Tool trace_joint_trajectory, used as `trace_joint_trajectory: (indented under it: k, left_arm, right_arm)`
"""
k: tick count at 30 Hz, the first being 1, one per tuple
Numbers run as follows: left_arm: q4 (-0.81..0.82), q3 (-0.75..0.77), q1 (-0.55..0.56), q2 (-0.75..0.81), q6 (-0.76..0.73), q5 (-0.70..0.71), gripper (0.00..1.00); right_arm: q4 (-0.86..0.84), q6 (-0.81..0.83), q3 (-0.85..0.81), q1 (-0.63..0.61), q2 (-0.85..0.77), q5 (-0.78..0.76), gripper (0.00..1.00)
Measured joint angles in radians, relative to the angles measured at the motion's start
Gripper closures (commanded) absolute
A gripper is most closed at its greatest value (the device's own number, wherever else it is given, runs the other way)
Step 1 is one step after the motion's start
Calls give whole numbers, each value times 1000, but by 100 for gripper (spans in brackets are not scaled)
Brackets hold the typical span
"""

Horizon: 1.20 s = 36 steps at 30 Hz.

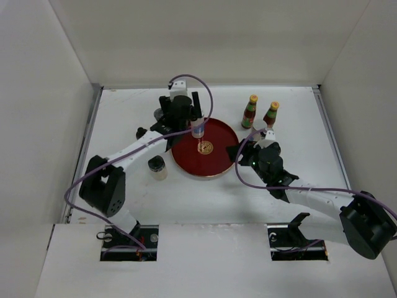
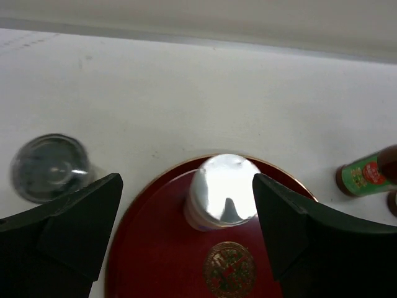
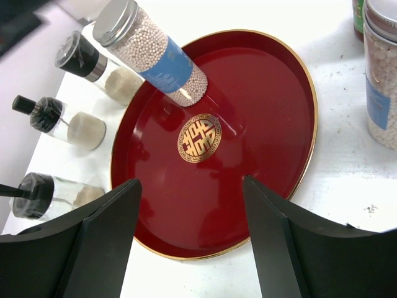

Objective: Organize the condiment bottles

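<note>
Find the silver-lidded spice jar (image 2: 223,189) standing on the far-left part of the round red tray (image 2: 155,261), apparently upright and alone there. Note the left gripper (image 2: 186,183) directly above it, spread wide with a clear gap at either finger, gripping nothing. Judge this as the let-go of a placement.

To finish well, lift straight up, keeping the jaws wide until past the lid. Avoid any sideways swing or wrist turn before then, given a tall narrow jar likely to topple at a nudge. Only then reach left for the black-lidded jars (image 3: 77,56) waiting on the table (image 1: 205,198) just beside the tray's left rim.

Note the right gripper (image 3: 190,183) hovering over the tray's near-right part, likewise open and empty. Keep it off the tray's middle during the left arm's retreat. Mind a second silver-lidded jar (image 3: 381,74) just right of the tray and two red sauce bottles (image 1: 250,112) at the far right, none yet on the tray
</note>
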<state>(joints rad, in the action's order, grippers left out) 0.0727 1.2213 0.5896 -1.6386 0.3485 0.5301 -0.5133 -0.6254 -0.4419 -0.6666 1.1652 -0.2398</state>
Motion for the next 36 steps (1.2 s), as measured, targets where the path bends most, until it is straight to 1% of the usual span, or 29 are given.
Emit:
trace_joint_trajectory:
  k: [4, 7, 10, 14, 17, 20, 22, 27, 30, 32, 34, 36]
  left_arm:
    - [5, -64, -83, 119, 22, 42, 16]
    - [-4, -79, -150, 138, 44, 55, 16]
    - [-19, -83, -183, 117, 56, 55, 16]
    - [-32, -84, -198, 70, 60, 45, 16]
    - [-39, -83, -208, 17, 60, 30, 16]
    - [-50, -76, -224, -39, 60, 10, 17]
    - [-55, -68, -233, -74, 60, 2, 20]
    - [-54, -47, -243, -113, 57, -10, 35]
    - [-53, -37, -243, -113, 47, -11, 50]
    - [-53, -36, -240, -113, 39, -10, 57]
    - [-53, -36, -232, -113, 31, -6, 59]
    - [-56, -37, -220, -106, 19, 5, 59]
  right_arm:
    - [0, 0, 0, 0, 10, 0, 27]
    - [-2, 0, 0, 0, 23, 0, 27]
    - [-1, 0, 0, 0, 35, 1, 25]
    - [-3, 1, 0, 0, 39, 1, 22]
    - [-3, 1, 0, 0, 41, 2, 18]
    - [-3, 4, 0, 0, 41, 2, 18]
    - [-3, 4, 0, 0, 41, 2, 18]
    - [-3, 6, 0, -2, 42, 3, 18]
    - [-4, 8, 0, -2, 44, 5, 18]
    - [-3, 8, 0, -3, 48, 8, 18]
    - [-4, 9, 0, -3, 50, 9, 18]
    - [-4, 8, 0, -3, 52, 10, 18]
